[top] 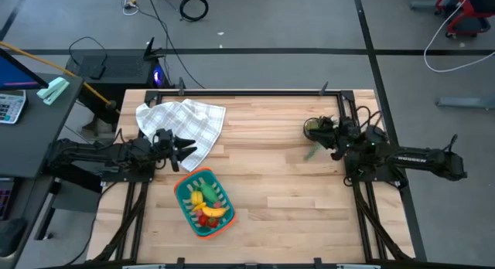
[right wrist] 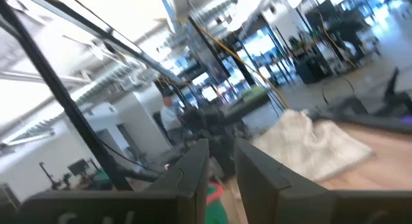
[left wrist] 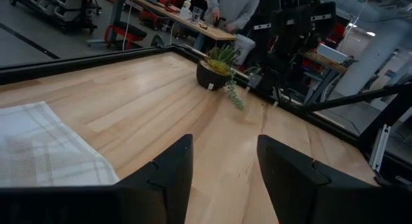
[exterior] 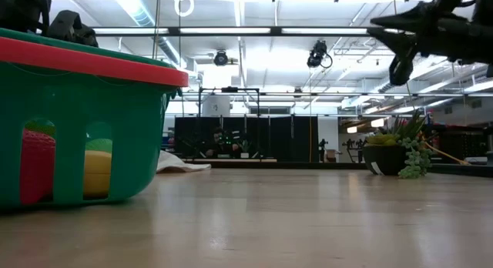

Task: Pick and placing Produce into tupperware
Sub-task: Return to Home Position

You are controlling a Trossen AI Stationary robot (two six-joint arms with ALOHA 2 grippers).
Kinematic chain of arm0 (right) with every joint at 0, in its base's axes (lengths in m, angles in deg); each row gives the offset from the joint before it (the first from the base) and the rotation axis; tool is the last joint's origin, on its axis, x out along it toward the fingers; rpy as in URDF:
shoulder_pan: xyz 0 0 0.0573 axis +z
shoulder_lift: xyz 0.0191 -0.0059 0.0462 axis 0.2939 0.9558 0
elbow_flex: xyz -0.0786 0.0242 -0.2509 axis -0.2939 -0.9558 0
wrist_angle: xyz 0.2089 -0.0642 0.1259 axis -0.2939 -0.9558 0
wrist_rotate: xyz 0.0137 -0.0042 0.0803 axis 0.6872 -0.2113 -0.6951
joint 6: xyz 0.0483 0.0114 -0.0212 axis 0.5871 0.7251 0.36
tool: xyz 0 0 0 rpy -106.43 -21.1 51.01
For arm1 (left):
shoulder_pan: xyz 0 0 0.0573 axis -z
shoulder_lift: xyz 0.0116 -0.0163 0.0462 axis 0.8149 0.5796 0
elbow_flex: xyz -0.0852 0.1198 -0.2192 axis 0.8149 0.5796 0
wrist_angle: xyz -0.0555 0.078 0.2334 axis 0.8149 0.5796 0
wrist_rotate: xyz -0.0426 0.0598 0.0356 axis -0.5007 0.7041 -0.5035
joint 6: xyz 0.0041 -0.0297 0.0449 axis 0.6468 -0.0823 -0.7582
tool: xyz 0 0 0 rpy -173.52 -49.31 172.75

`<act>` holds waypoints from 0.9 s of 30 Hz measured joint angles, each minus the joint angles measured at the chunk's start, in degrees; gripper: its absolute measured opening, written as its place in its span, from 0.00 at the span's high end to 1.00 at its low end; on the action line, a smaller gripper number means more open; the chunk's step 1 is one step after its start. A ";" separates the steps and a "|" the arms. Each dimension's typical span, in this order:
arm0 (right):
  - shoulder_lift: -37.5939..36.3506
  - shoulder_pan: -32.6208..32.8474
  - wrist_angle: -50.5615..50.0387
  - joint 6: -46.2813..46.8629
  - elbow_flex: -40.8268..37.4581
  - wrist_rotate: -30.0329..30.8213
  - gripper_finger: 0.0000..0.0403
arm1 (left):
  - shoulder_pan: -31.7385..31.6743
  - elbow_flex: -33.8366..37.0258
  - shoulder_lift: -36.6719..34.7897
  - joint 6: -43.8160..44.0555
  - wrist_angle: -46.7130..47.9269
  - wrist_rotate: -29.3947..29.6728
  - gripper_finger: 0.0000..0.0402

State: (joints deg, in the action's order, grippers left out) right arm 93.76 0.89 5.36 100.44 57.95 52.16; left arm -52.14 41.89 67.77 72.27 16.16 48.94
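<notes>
- Left gripper (top: 184,149), left-centre of the high view: fingers wide apart, nothing between them. It hangs at the lower edge of the cloth (top: 186,118), clear of the load.
- Right gripper (top: 319,130), right-centre, high above the potted plant (top: 312,128): narrow gap between the fingers, nothing seen in it.
- Tupperware (top: 179,190) on the table (top: 271,176), lower left of centre: just below the left gripper, well apart from the right.
- Produce (top: 210,207) lies inside it: banana, green piece, red pieces.
- Each arm keeps to its own side, off the container; likely the filling is done and they are parking.
</notes>
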 joint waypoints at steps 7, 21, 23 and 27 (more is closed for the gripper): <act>-9.44 0.00 -0.18 0.00 0.00 0.00 0.80 | 0.04 0.00 -0.13 0.02 -0.04 0.00 0.55; -21.78 0.00 0.84 0.01 0.00 0.04 0.80 | 0.04 0.02 -4.35 0.02 -0.27 -0.02 0.56; -21.80 0.02 0.81 0.00 0.02 0.00 0.80 | 0.04 0.02 -5.68 0.00 -0.29 0.00 0.55; -21.80 0.02 0.58 0.00 0.00 0.00 0.80 | 0.02 0.04 -7.28 0.00 -0.27 -0.02 0.55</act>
State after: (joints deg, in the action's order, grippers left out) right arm 71.96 0.91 5.94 100.44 57.95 52.17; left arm -52.12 41.93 60.49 72.27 15.89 48.92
